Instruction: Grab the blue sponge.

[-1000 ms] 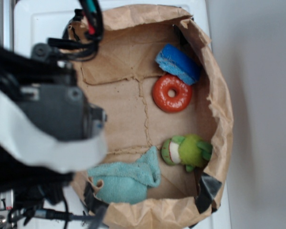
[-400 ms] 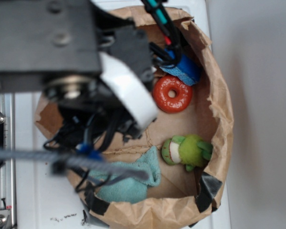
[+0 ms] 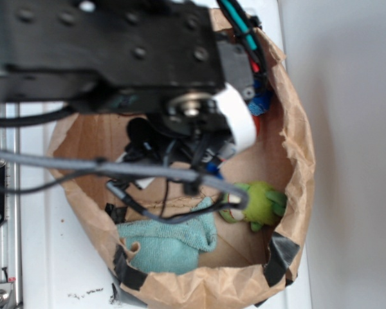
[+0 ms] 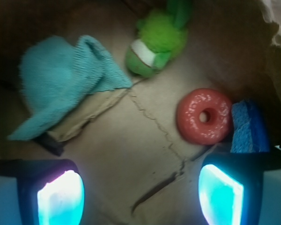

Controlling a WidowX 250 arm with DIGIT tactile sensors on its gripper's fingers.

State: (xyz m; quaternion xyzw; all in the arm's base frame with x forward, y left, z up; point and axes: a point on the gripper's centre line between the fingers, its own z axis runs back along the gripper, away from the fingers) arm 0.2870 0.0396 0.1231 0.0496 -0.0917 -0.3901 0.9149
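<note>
- Blue sponge point(image 4: 247, 127): lies at the right edge of the paper-lined basin, against the crumpled wall, touching the red ring point(image 4: 204, 116) on its left. In the wrist view its lower end is cut off by the right finger of the hand; in the exterior view only a small blue corner point(image 3: 262, 103) shows beside the arm.
- Hand point(image 4: 140, 190): jaws spread wide, nothing between them. The two fingers point(image 4: 61, 197) glow cyan at the bottom corners of the wrist view, with bare brown paper in the gap. The sponge sits just beyond the right finger, not between the two.
- Arm point(image 3: 116, 58): its black body and white collar span the upper part of the exterior view, reaching over the basin and hiding the ring and most of the sponge. Loose cables point(image 3: 103, 168) hang across the middle.
- Green plush toy point(image 3: 257, 203): rests near the right wall, well apart from the sponge.
- Teal cloth point(image 3: 167, 241): bunched on the basin floor, beside the toy.
- Brown paper bag point(image 3: 296, 161): torn, rolled rim enclosing all objects; it stands on a white worktop point(image 3: 58, 270).
</note>
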